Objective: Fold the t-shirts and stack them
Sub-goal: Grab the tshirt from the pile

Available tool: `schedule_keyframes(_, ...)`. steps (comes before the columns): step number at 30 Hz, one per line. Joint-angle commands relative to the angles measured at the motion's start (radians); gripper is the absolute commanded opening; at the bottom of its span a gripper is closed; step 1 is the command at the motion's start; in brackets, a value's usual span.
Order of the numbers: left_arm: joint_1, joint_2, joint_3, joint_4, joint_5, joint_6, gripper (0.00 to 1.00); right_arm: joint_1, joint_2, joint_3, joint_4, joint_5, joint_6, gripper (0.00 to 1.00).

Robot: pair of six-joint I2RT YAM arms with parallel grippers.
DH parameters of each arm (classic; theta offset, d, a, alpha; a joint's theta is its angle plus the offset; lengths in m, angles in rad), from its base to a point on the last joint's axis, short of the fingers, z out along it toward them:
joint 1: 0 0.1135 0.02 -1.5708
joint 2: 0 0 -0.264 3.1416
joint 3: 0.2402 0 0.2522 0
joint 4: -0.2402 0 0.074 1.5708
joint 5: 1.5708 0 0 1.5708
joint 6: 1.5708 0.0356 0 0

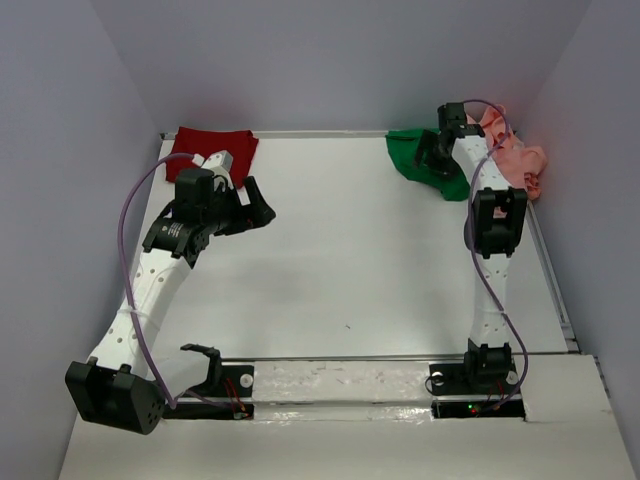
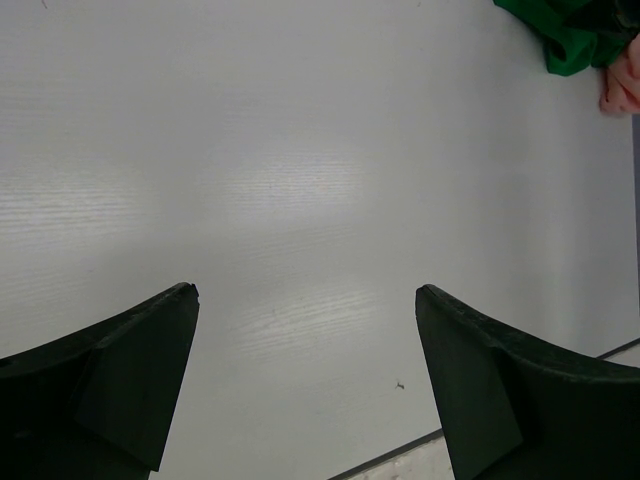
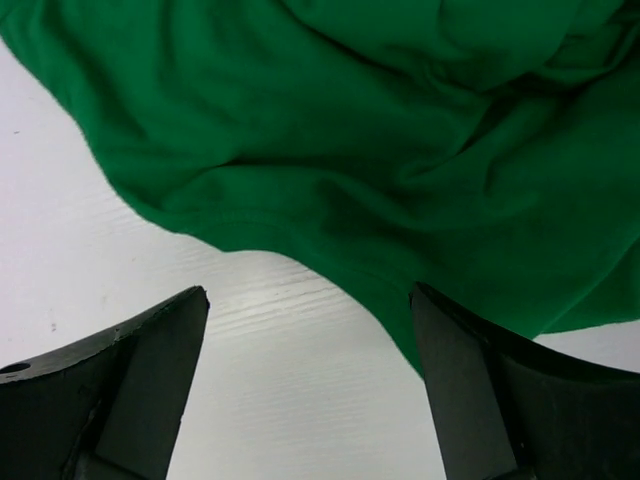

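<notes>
Count | green t-shirt [image 1: 405, 155] 1 | red t-shirt [image 1: 215, 140] 1 | pink t-shirt [image 1: 522, 160] 1

Left arm [image 1: 150, 290]: extended forward from its base and angled inward. Left gripper [image 2: 305, 295]: jaws spread wide, nothing between them. Right arm [image 1: 490, 270]: stretched nearly straight toward the far side. Right gripper [image 3: 310, 295]: pointed downward, jaws spread wide, nothing gripped.

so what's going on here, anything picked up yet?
Nothing is held. The right hand is open, poised over the edge of the crumpled bright green cloth t-shirt at the far right. The salmon pink cloth t-shirt lies bunched beside it in the corner. The left hand is open above bare white table, near the dark red cloth t-shirt at the far left.
</notes>
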Motion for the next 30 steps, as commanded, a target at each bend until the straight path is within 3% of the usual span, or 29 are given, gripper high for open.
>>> schedule_keyframes(1, -0.001, -0.016, 0.017, 0.01, 0.024, 0.01, 0.99, 0.004, 0.057, 0.043, 0.018, 0.077, -0.033, 0.88)
schedule_keyframes(6, -0.001, -0.014, 0.028, 0.002, 0.018, 0.02, 0.99, 0.004, 0.092, 0.052, 0.026, 0.071, -0.008, 0.86)
schedule_keyframes(9, -0.002, -0.005, 0.029, -0.004, 0.02, 0.027, 0.99, 0.004, 0.104, 0.045, 0.027, 0.066, -0.004, 0.77)
schedule_keyframes(10, -0.001, -0.003, 0.031, -0.002, 0.023, 0.028, 0.99, 0.004, 0.104, 0.038, 0.027, 0.051, -0.004, 0.6)
schedule_keyframes(11, -0.002, 0.0, 0.029, -0.001, 0.027, 0.03, 0.99, 0.004, 0.104, 0.031, 0.026, 0.045, -0.004, 0.13)
schedule_keyframes(12, -0.002, 0.001, 0.031, 0.001, 0.029, 0.03, 0.99, 0.004, 0.101, 0.025, 0.023, 0.037, 0.005, 0.0)
schedule_keyframes(21, -0.002, 0.015, 0.011, 0.014, 0.01, 0.016, 0.99, 0.039, -0.087, -0.191, 0.0, -0.254, 0.018, 0.0)
schedule_keyframes(27, -0.001, 0.017, -0.004, 0.033, -0.034, 0.002, 0.99, 0.185, -0.279, -0.251, -0.202, -0.622, 0.019, 0.0)
schedule_keyframes(30, -0.001, 0.027, -0.009, 0.028, -0.068, -0.004, 0.99, 0.263, -0.325, -0.23, -0.293, -0.707, 0.007, 0.0)
